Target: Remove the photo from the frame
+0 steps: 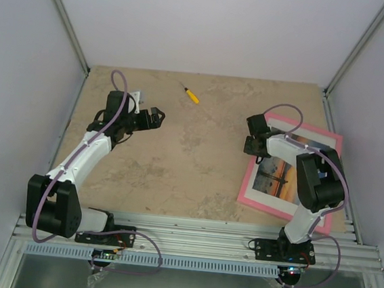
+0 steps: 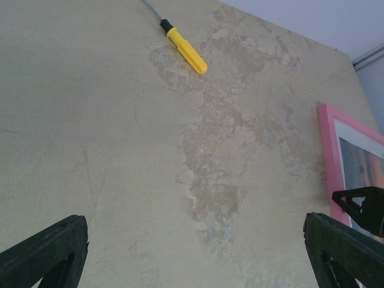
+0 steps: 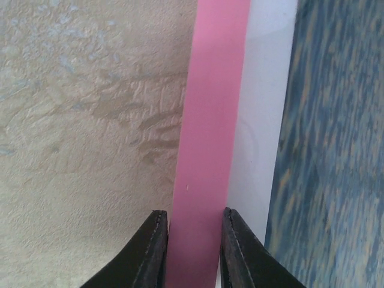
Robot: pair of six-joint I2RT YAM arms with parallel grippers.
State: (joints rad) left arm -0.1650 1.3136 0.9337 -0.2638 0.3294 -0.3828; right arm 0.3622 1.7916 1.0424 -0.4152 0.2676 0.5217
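The pink frame lies face up at the table's right side, with the sunset photo inside a white mat. My right gripper is at the frame's left rail. In the right wrist view the jaws close on either side of the pink rail, with the white mat and the blue water of the photo to its right. My left gripper is open and empty above the table at the far left; its fingers show wide apart. The frame's edge shows at that view's right.
A yellow-handled screwdriver lies on the table near the back middle; it also shows in the left wrist view. Walls close in the table on the left, right and back. A metal rail runs along the near edge.
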